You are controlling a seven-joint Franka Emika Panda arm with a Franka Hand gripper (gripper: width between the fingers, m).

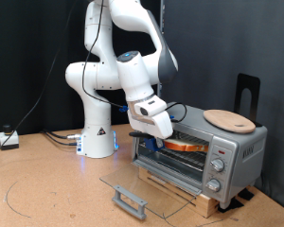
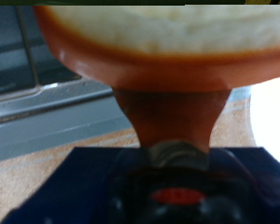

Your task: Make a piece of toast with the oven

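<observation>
The silver-grey oven [image 1: 233, 151] stands on the exterior view's right with its glass door [image 1: 142, 189] folded down flat in front. My gripper [image 1: 160, 142] is at the oven's open mouth. It is shut on the handle of a spatula that carries the piece of toast [image 1: 186, 146], whose orange-brown crust shows just inside the opening above the wire rack. In the wrist view the toast [image 2: 168, 42] fills the frame close up, with a pale face and an orange crust. The spatula's neck runs down into my dark, blurred gripper [image 2: 177, 182]. The oven's metal rack and frame [image 2: 47, 93] show beside it.
A round light-wood plate [image 1: 227, 119] lies on top of the oven. The oven sits on a slatted wooden base [image 1: 194, 194]. Two knobs [image 1: 216, 165] run down its front panel. A black stand [image 1: 248, 95] rises behind it. Cables and a small box [image 1: 8, 140] lie at the left.
</observation>
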